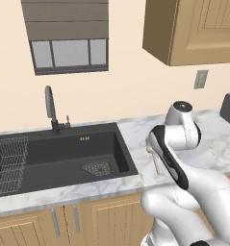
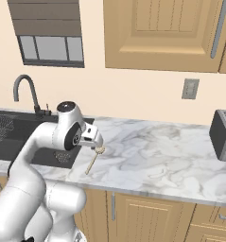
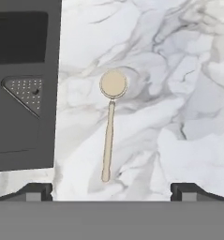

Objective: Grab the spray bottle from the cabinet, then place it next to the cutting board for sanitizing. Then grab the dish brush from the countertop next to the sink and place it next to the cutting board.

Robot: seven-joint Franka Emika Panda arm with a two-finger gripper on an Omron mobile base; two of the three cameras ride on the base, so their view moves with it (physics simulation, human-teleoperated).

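Claw open wide, hovering above dish brush; brush flat on marble table, just beside sink, untouched

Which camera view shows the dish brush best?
The hand view: the whole dish brush lies unobstructed on the countertop. The right base view shows it small, the left base view only a sliver beside the arm.

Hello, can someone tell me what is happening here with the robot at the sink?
The robot arm is reaching over the dish brush, which lies flat on the marble countertop just beside the black sink. Its hand hangs above the brush with the fingers wide open and holds nothing. The brush is not yet picked up.
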